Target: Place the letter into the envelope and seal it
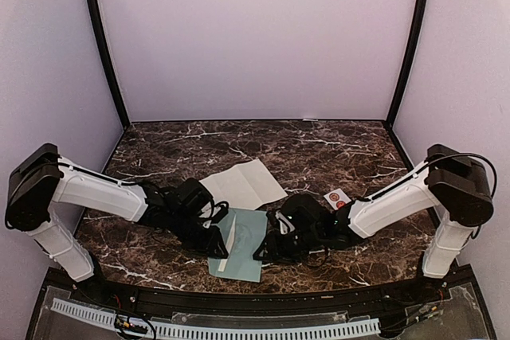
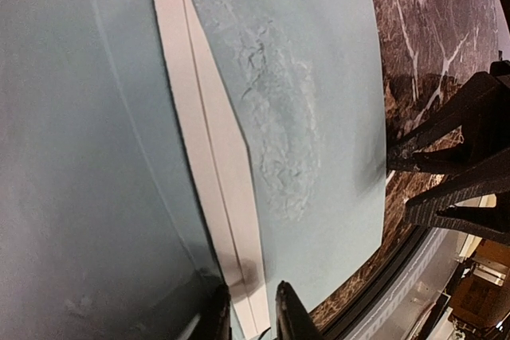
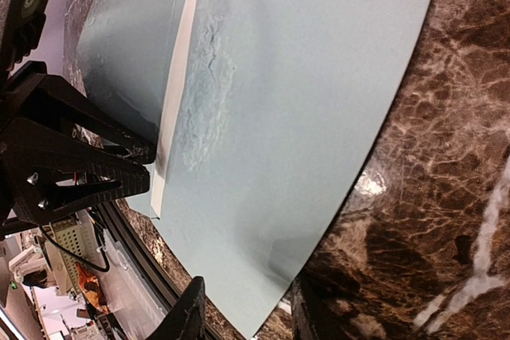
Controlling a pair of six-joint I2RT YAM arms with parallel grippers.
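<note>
**Flap held up, letter not yet in**

The step in hand looks like opening the envelope (image 1: 249,238). The letter (image 1: 243,183), a creased white sheet, lies flat on the worktop (image 1: 319,145), outside the envelope, so neither the filling nor the sealing is done.

The left pincer (image 2: 253,318) appears slightly open, closing around the flap (image 2: 209,157). Its two fingertips sit close on either side of the whitish inner strip, and the flap stands raised off the envelope body instead of lying flat. The right pincer (image 3: 243,320) is spread, with the envelope's edge and near corner reaching into the gap between its fingers. One finger is over the paper and the other is over the marble. I cannot tell whether either finger touches the sheet.

The envelope lies between the two pincers, its body stretching from the left pincer's tips across to the right pincer's tips. The letter sits just beyond the left pincer, on the far side of the envelope and near its far edge. A small sticker strip (image 1: 337,198) rests beyond the right pincer, out to its right side and apart from the envelope.

As I judge it, the next move needs the envelope steadied with its mouth open. One pincer must then let go, reach past the envelope for the letter, and slide it under the raised flap. The thin paper may buckle or shift if the hold is light.
</note>
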